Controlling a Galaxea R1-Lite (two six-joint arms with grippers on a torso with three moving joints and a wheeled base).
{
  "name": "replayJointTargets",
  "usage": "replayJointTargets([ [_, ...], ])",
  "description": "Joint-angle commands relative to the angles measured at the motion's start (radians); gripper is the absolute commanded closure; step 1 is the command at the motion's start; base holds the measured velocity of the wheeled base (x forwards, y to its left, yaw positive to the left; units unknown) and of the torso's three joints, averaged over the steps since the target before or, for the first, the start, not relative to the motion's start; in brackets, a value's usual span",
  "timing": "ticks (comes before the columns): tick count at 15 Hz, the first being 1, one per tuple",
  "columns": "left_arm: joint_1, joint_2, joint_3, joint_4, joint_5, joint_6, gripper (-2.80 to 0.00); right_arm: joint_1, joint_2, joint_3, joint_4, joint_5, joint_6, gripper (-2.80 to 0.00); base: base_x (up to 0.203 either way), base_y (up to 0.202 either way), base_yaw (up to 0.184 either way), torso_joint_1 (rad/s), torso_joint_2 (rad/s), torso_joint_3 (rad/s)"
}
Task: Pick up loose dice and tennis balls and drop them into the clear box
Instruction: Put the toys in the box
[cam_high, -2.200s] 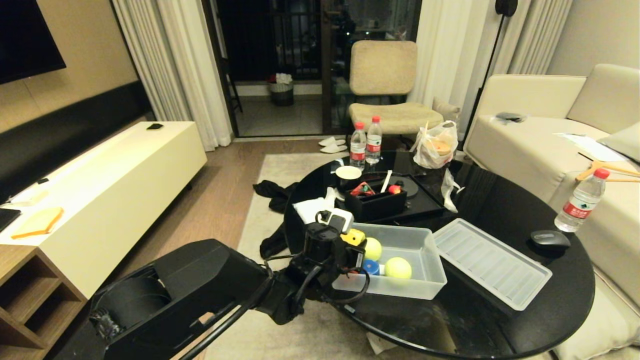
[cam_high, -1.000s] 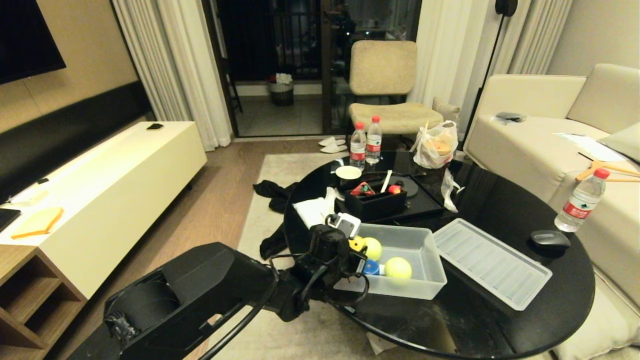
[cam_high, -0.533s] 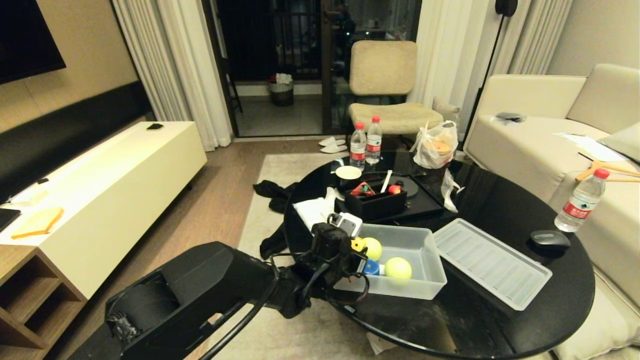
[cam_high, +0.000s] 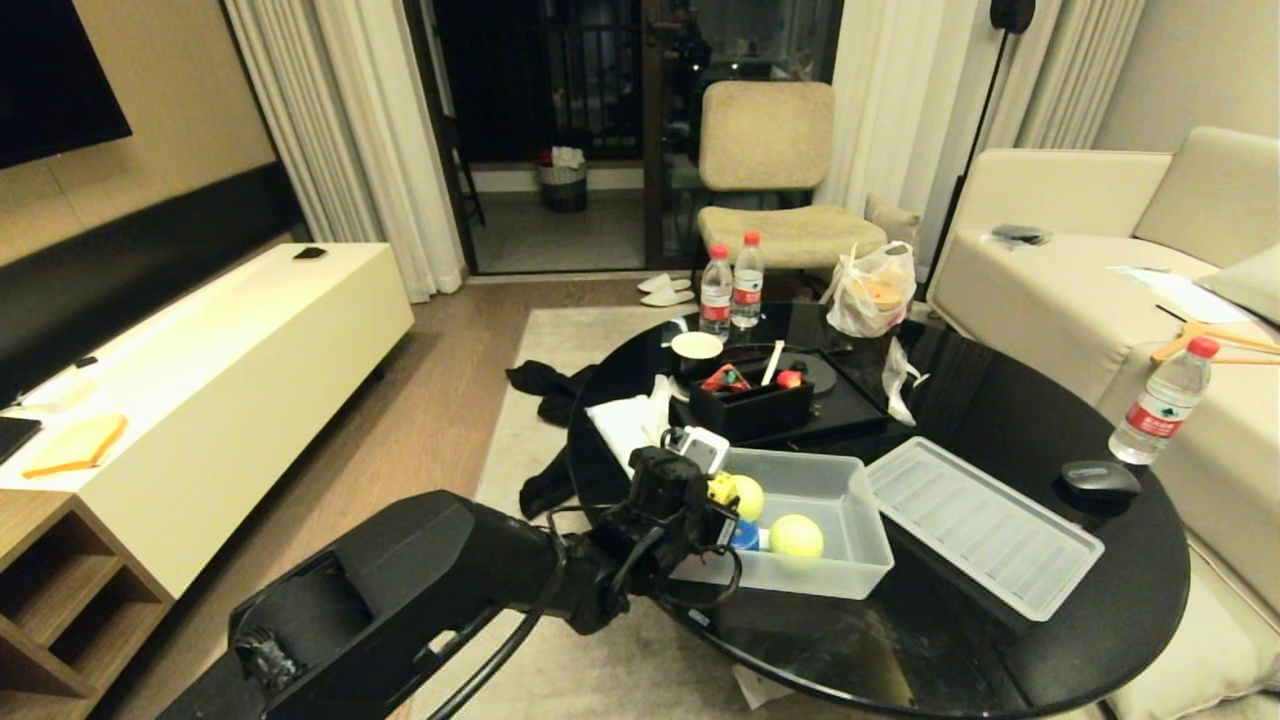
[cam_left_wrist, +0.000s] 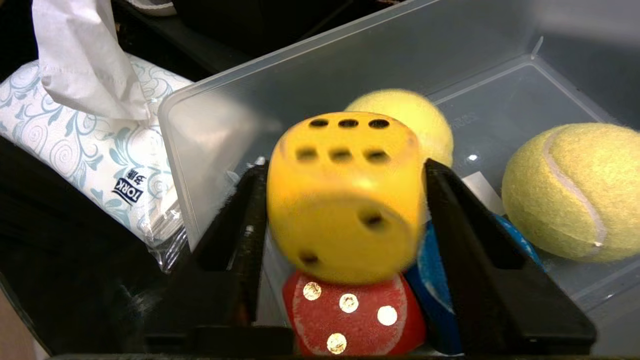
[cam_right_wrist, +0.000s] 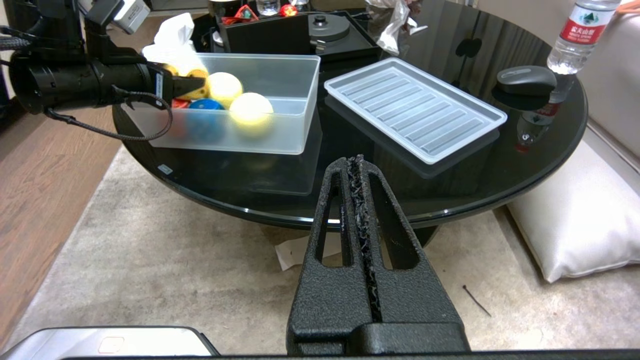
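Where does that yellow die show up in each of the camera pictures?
Head view: the yellow die sits at the left gripper, over the near-left end of the clear box.
Left wrist view: the die fills the middle, between the two black fingers.
Right wrist view: a small yellow spot at the arm's tip, upper left.
Shared landmark: the clear box with its two tennis balls.

A yellow die (cam_left_wrist: 345, 200) with dark pips sits above a red die (cam_left_wrist: 350, 315) with pale pips; at three o'clock, a yellow-green ball (cam_left_wrist: 570, 190). Frosted box (cam_left_wrist: 310, 75), black table (cam_high: 1000, 420).
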Motion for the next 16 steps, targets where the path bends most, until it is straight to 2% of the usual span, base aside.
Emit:
replayJointTargets([
  [1, 0.001, 0.010, -0.004, 0.000, 0.002, 0.001, -2.80, 0.000, 0.002, 0.000, 0.000, 0.000, 0.000, 0.00, 0.000, 0.000, 0.000, 0.000, 0.00, 0.000],
  [9, -0.010, -0.042, 0.004, -0.005, 0.022, 0.002, -2.80, 0.000, 0.002, 0.000, -0.001, 0.000, 0.000, 0.00, 0.000, 0.000, 0.000, 0.000, 0.00, 0.000],
  [16, -0.054, -0.252, 0.112, 0.000, 0.033, -0.003, -2.80, 0.000, 0.002, 0.000, 0.000, 0.000, 0.000, 0.00, 0.000, 0.000, 0.000, 0.000, 0.00, 0.000],
])
